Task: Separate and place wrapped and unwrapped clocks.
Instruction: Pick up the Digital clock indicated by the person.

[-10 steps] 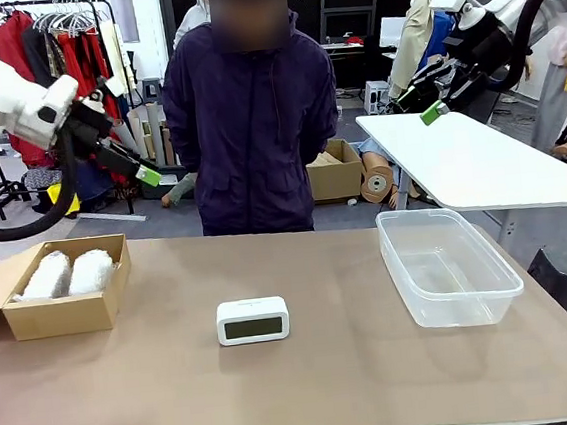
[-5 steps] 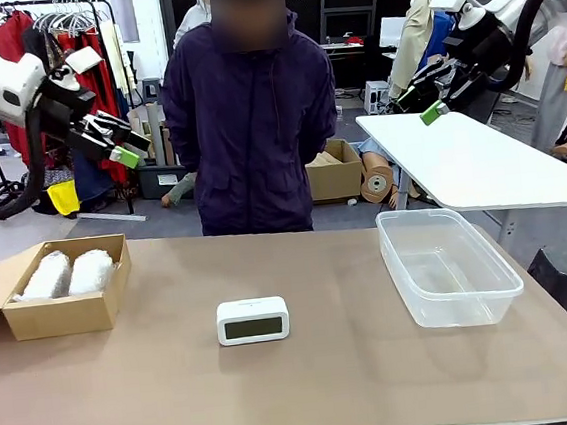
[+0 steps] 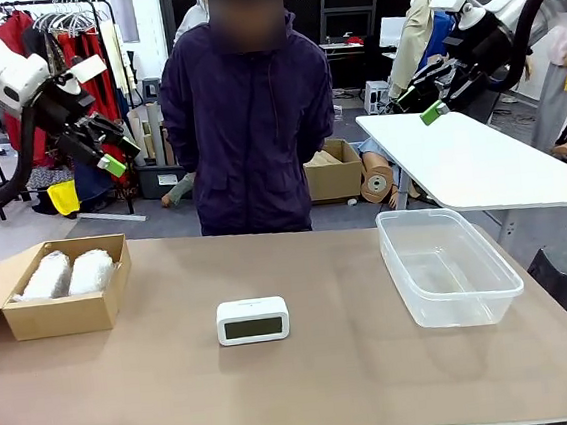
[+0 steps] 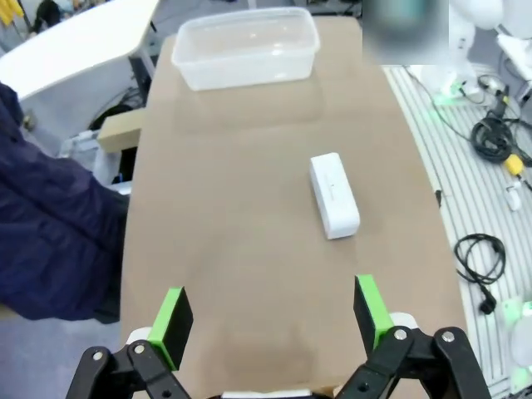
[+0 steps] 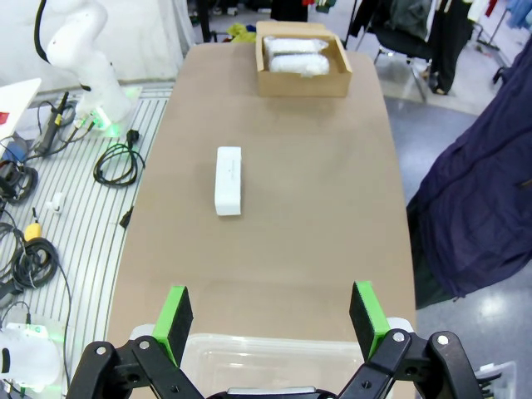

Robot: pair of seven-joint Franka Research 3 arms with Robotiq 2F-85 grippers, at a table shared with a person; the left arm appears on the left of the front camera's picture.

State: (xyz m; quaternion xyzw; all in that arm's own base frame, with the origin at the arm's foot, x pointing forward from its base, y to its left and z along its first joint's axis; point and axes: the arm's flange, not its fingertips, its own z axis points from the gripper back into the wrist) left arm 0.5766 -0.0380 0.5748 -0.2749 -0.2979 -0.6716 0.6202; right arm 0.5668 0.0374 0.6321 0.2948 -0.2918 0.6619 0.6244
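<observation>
A: How far along?
B: Both bundles point(image 3: 68, 273) lie in the box point(image 3: 57, 317); that half looks done.
A: The clock point(image 3: 253, 320)?
B: On the table point(image 3: 331, 389), not yet in the tub point(image 3: 464, 314). Left gripper point(image 4: 270, 312) and right gripper point(image 5: 270, 312) hang high, jaws wide, holding nothing.

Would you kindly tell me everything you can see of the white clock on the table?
The clock is a small white rounded-rectangle block, smooth like plastic, with a dark grey display facing the robot's side. It stands upright on its long edge near the middle of the table, unwrapped, apart from the cardboard box and the clear tub. Only the table touches it.
</observation>
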